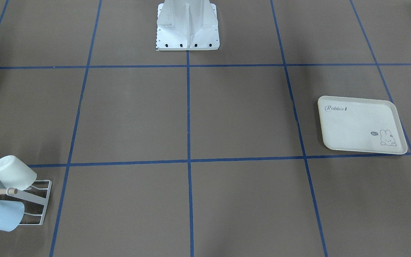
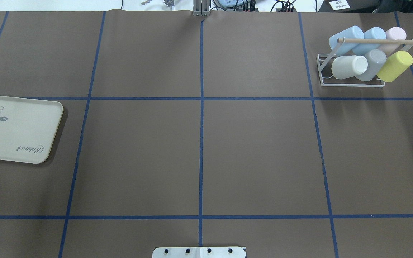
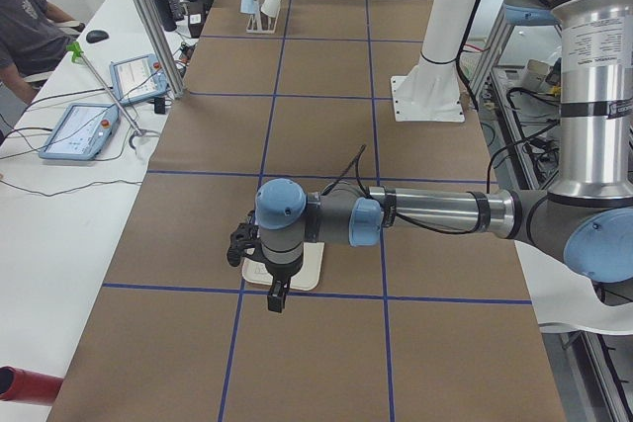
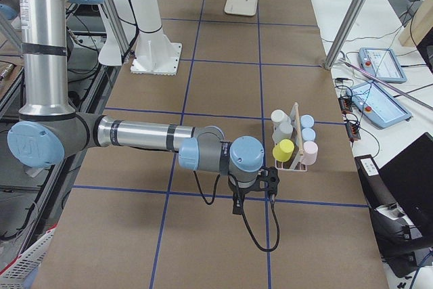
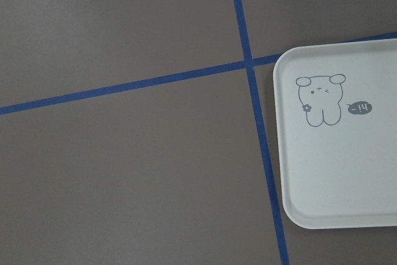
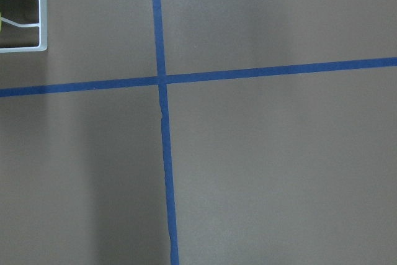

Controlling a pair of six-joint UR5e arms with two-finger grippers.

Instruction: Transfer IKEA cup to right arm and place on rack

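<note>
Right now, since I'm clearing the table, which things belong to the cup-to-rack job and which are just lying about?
Job in hand: rack; six cups resting on it.
Lying about: rabbit-print tray; two control tablets off to the side.

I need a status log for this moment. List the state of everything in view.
Rack, flat on the table, holding six cups.
Cups, all six tilted on the rack, bottoms up.
Tray, flat on the table, print up.
Left arm, stretched out by the tray; jaws cannot be judged.
Right arm, stretched out by the rack; jaws cannot be judged.
</note>
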